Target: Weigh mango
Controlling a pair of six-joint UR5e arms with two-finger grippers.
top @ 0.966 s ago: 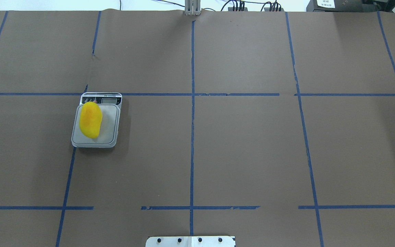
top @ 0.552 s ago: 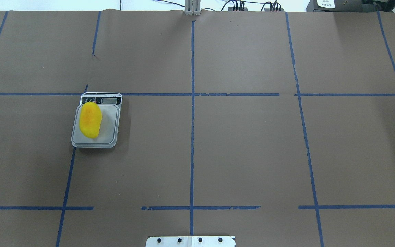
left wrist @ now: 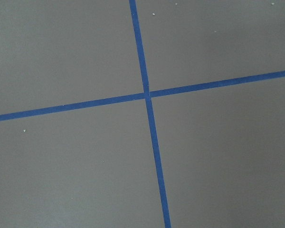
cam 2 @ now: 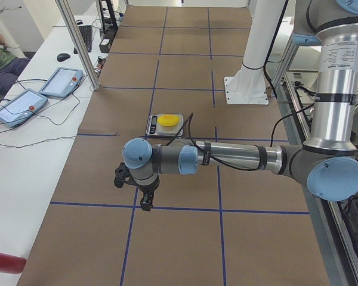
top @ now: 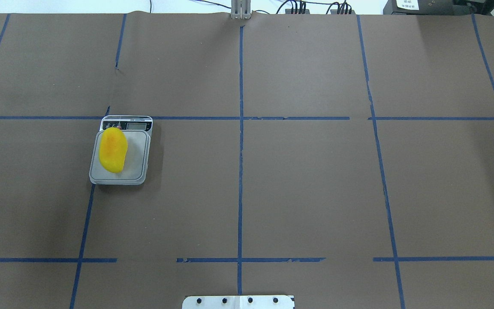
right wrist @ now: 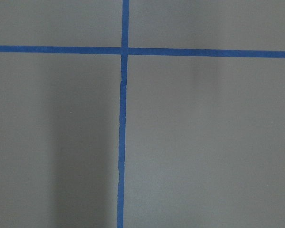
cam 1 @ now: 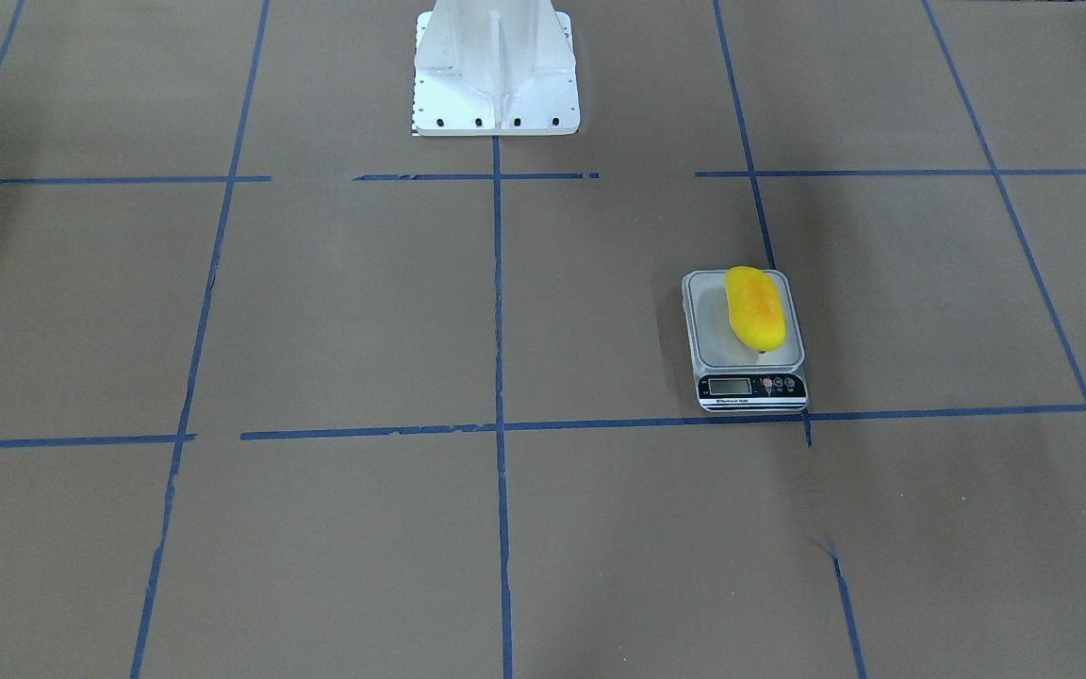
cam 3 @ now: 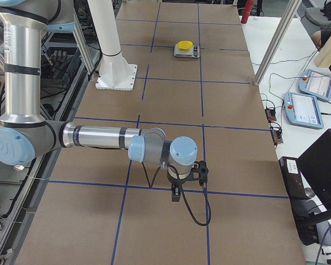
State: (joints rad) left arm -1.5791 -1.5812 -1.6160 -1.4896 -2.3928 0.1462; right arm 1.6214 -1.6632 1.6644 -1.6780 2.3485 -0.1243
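The yellow mango (top: 113,150) with an orange blush lies lengthwise on the left part of the small grey scale (top: 137,168), on the table's left half. It also shows in the front view (cam 1: 755,306), on the scale (cam 1: 715,341), and in the side views (cam 2: 169,120) (cam 3: 185,44). The left gripper (cam 2: 145,205) points down over a tape crossing, well away from the scale toward the table's left end. The right gripper (cam 3: 176,196) points down near the table's right end. I cannot tell whether either is open or shut. Both wrist views show only bare paper and blue tape.
The robot's white base (cam 1: 496,66) stands at the table's near middle edge. Blue tape lines divide the brown paper cover. Teach pendants (cam 2: 21,107) (cam 3: 311,110) lie on the white side table beyond the far edge. A red object (cam 2: 3,262) lies at the left end.
The left gripper showed at the overhead view's left edge one second ago and has since left that view. The mango and scale have not moved.
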